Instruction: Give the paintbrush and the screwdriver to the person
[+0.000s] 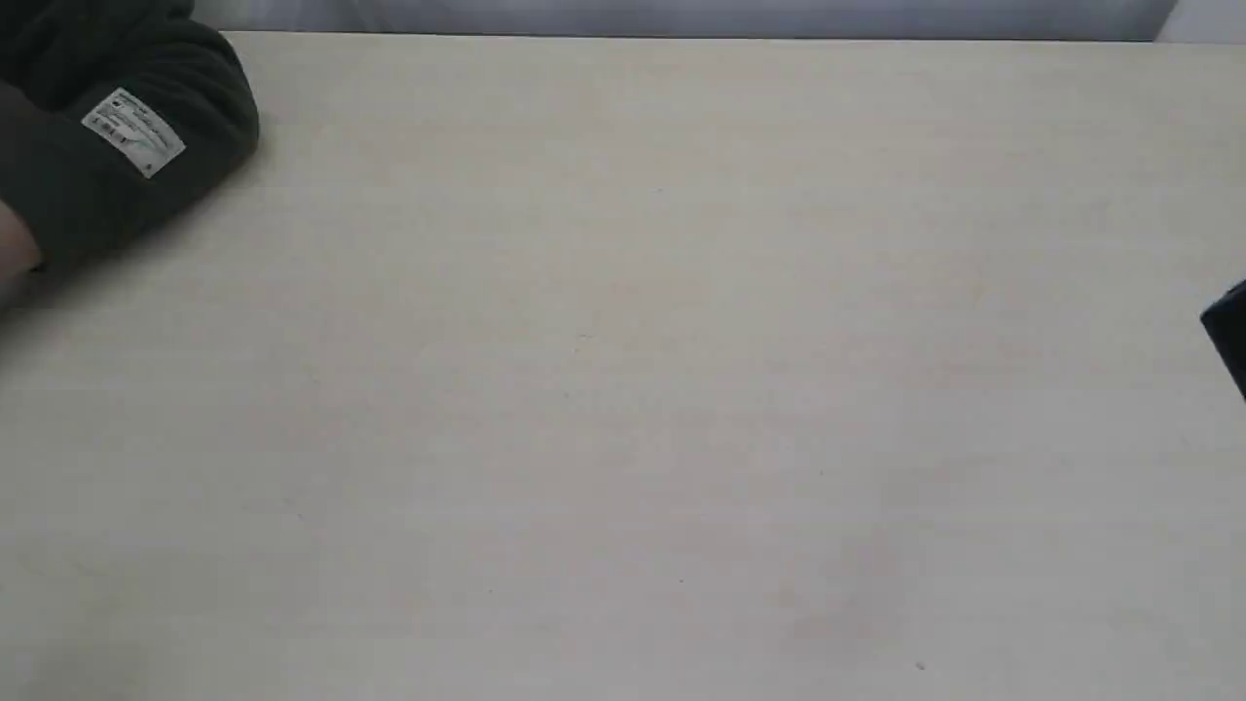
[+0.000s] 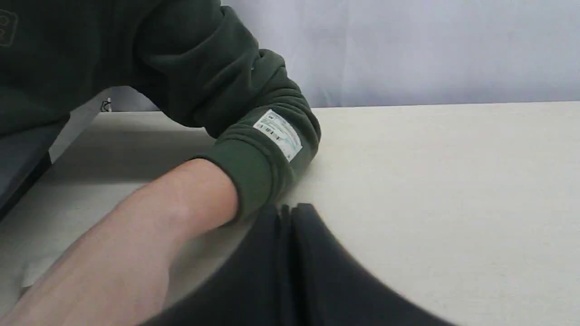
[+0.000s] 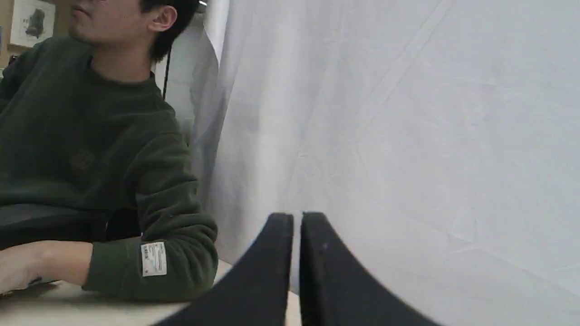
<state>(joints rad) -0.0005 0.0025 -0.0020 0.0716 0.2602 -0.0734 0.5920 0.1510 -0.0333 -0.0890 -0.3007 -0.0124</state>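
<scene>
The person's arm in a dark green sleeve [image 1: 117, 146] rests at the far left of the pale table [image 1: 623, 389]; the bare forearm [image 2: 136, 235] and cuff with a white label [image 2: 278, 133] fill the left wrist view. My left gripper [image 2: 287, 208] is shut and empty, its black fingertips close beside that cuff. Raised above the table, my right gripper [image 3: 297, 217] is shut with nothing between its fingers and faces a white curtain. Only a dark edge of the right arm [image 1: 1228, 331] shows in the exterior view. The paintbrush and the screwdriver are out of view.
A white curtain [image 3: 408, 136] hangs behind the table's far edge. The person [image 3: 90, 136] sits at the table's left side, torso and head showing in the right wrist view, hand [image 3: 27, 267] curled at the tabletop.
</scene>
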